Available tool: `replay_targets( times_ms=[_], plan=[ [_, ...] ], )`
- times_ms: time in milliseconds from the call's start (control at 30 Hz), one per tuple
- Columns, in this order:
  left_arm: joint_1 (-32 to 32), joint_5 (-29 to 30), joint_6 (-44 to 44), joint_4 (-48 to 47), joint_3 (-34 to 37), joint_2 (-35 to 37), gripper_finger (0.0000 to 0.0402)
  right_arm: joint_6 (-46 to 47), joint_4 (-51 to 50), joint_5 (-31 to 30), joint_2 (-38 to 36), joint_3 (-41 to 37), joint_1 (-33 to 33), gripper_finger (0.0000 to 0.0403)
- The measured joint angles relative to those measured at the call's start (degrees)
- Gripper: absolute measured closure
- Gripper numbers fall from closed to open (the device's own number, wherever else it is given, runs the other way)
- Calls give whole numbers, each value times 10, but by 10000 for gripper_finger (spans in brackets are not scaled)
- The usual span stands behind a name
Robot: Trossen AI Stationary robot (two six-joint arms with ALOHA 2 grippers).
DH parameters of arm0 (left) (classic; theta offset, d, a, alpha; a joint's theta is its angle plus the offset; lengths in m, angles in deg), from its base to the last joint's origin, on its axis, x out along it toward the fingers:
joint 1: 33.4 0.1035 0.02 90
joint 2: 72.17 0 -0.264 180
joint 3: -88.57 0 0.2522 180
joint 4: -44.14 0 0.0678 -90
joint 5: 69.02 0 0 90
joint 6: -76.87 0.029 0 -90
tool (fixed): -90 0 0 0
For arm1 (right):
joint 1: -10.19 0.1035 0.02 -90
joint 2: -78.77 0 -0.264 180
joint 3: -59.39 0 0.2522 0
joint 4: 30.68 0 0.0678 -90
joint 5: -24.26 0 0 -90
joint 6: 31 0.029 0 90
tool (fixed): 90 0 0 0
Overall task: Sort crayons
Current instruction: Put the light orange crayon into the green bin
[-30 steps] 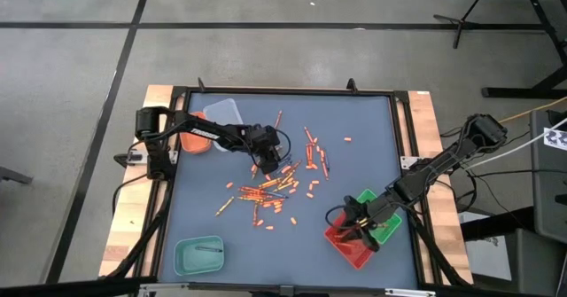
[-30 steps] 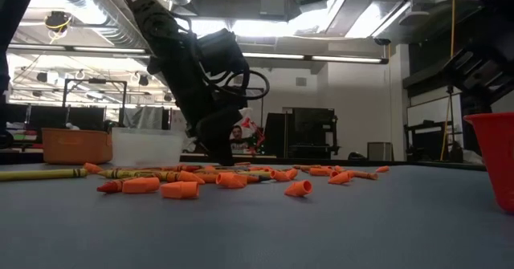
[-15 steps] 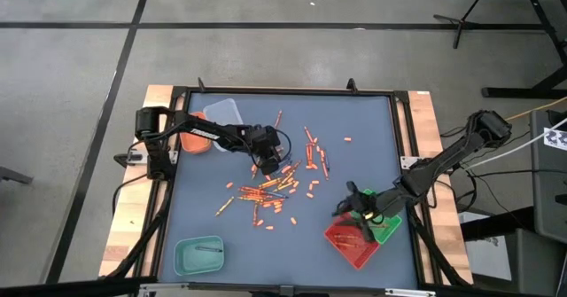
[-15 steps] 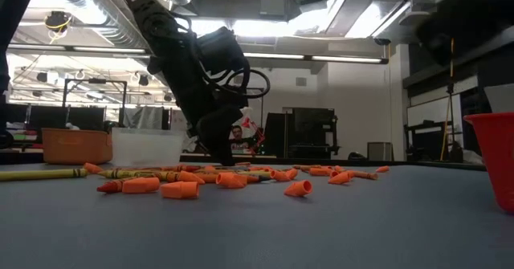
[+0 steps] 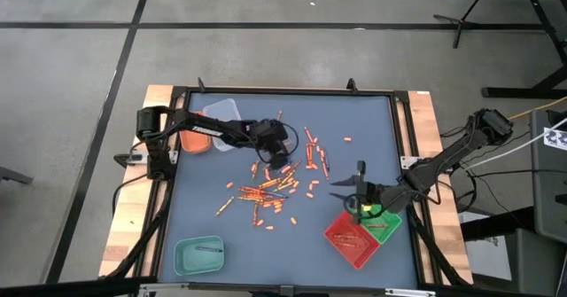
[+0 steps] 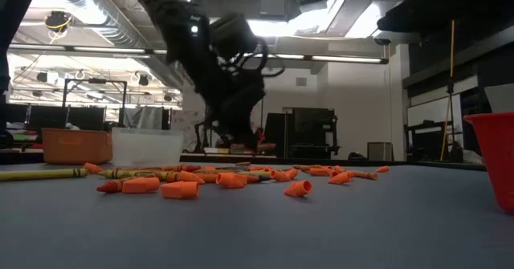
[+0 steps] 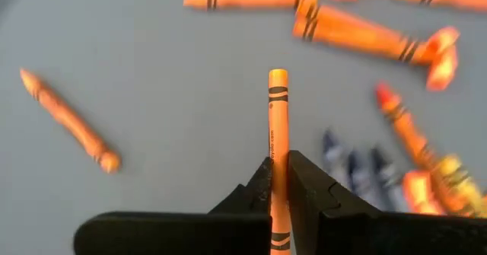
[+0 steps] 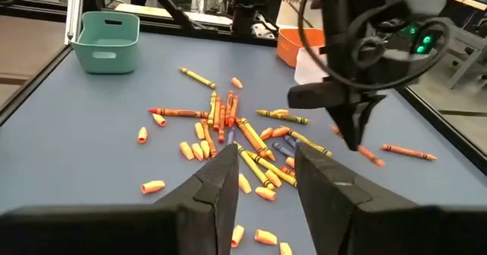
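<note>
Left end effector is closed on one orange crayon, lifted above the pile of crayons on the counter. Right end effector hovers open near the red tray. Most crayons remain unsorted, I judge.

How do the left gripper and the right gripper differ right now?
The left gripper is shut on an orange crayon; the right gripper is open and holds nothing. The left gripper sits over the scattered crayon pile mid-table, while the right gripper is near the red tray and the green tray at the table's right side. Both are dark two-finger grippers raised off the table.
</note>
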Motion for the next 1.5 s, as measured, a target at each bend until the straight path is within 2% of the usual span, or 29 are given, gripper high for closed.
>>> replay_targets(
  times_ms=[167, 267, 433, 500, 567, 700, 867, 1067, 1300, 1500],
  plan=[
    [-11, 0, 2, 14, -47, 1, 396, 0, 0, -13, 0, 0, 0, 274],
    [-23, -2, 2, 50, -63, 1, 396, 1, 1, -67, 0, 0, 0, 274],
    [-47, -15, 42, 151, -67, 2, 396, 1, 5, -198, 0, 0, 0, 274],
    [-56, -20, 46, 185, -67, 2, 395, 1, 2, -223, 0, 0, 0, 274],
    [-64, -21, 47, 214, -67, 2, 395, 2, -10, -218, -7, 0, 0, 274],
    [-77, -21, 47, 252, -67, 2, 395, 3, -63, -173, -45, 0, -13, 274],
    [-92, -21, 48, 279, -67, 2, 395, 2, -136, -125, -134, 0, -55, 274],
    [-110, -22, 59, 312, -67, 2, 395, -14, -189, 67, -212, -1, -136, 274],
    [-139, -34, 93, 342, -67, 2, 395, -58, -141, 234, -233, -31, -241, 274],
    [-157, -32, 121, 345, -67, 2, 395, -110, -79, 405, -228, -32, -289, 274]
  ],
)
